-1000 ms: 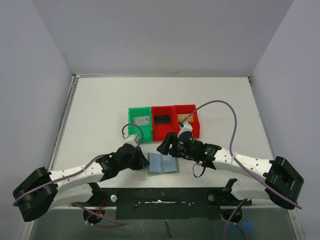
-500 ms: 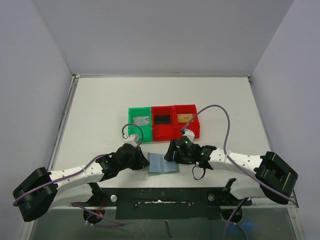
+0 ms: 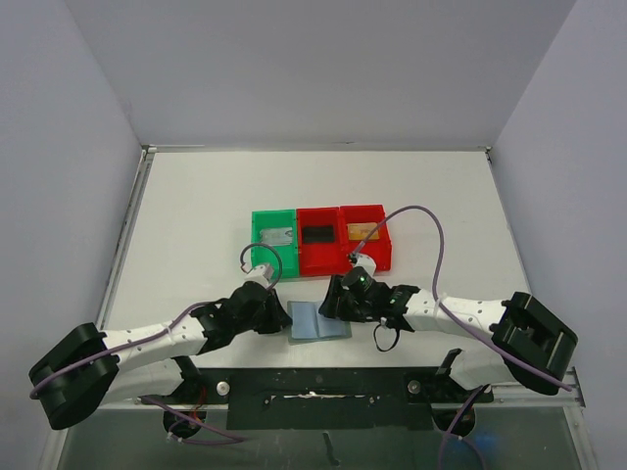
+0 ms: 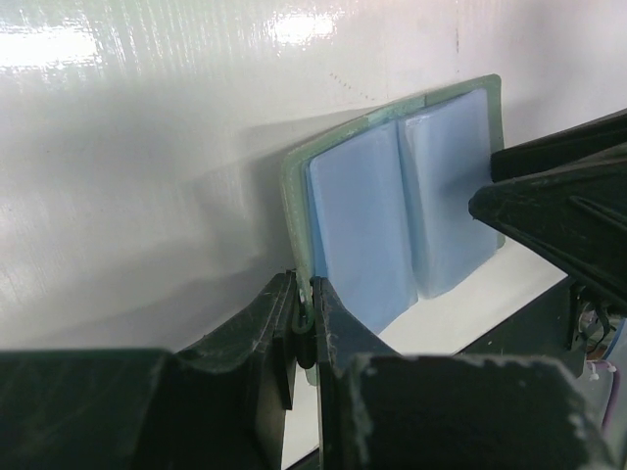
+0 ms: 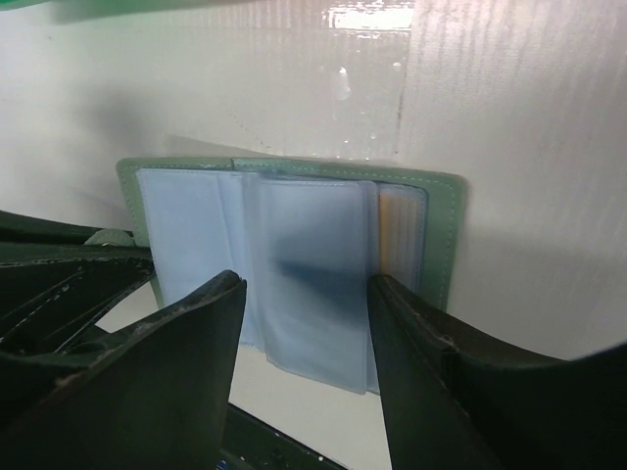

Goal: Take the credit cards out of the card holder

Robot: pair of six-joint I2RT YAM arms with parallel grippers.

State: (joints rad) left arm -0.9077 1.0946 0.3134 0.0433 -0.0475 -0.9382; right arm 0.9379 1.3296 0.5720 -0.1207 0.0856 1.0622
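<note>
Top external view: the left gripper (image 3: 284,315) sits at the left edge of the holder (image 3: 319,321). The left wrist view shows its fingers (image 4: 265,323) pressed together on the green rim there, pinning the holder open and flat on the table (image 3: 196,215). The holder's long axis runs left to right with the spine across it, blue-grey pockets face up. At its far-right corner hangs the right gripper (image 3: 330,302), jaws apart — in the right wrist view they straddle the middle leaf, and I cannot tell whether they touch it. The relation that counts: a gold card (image 5: 397,227) shows through the pocket at the holder's right end. It lies toward the right-hand finger and not squarely between the two, so the right arm is the nearer one, and its jaws are already closing. Beyond the holder stand three bins (image 3: 318,238), each with one of the cards in it. Against a second ago, the right gripper has drawn back from the bins and down to the holder — its wrist then covered part of the rightmost bin. The left gripper and the holder lie as they did.
</note>
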